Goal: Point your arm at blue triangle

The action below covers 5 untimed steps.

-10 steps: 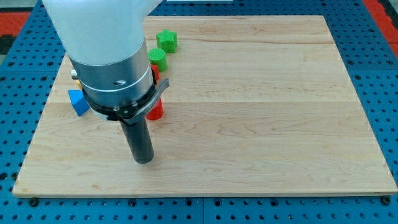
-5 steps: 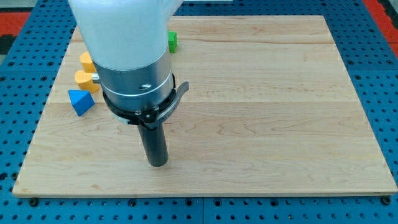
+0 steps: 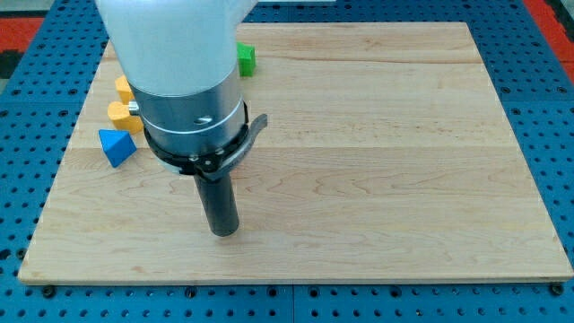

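The blue triangle (image 3: 116, 146) sits near the left edge of the wooden board (image 3: 377, 161), just below two yellow blocks (image 3: 122, 115). A green block (image 3: 247, 59) peeks out near the top edge. My tip (image 3: 224, 231) is a plain rod with nothing to open or close. It rests near the bottom edge, well apart from the triangle. The triangle looks small, hard and light, probably easy to slide, so I should stop beside its flat side.

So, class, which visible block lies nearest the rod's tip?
The blue triangle, left of my tip; the two yellow blocks and green block sit farther up.
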{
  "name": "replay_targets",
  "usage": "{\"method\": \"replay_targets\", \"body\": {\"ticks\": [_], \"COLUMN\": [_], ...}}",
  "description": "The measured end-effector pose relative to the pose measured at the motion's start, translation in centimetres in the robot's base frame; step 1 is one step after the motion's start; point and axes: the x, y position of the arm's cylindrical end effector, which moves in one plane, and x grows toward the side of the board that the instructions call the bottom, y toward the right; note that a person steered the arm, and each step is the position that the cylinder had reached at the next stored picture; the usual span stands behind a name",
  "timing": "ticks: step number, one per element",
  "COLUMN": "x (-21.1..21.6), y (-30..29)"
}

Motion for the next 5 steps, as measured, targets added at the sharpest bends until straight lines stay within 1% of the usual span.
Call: {"method": "replay_targets", "body": {"ticks": [1,2,3,4,5], "x": [0.0,-0.1,-2.6,-7.2,-8.6], "y": [-3.7,-12.0,-18.5,-17.4,-15.6]}}
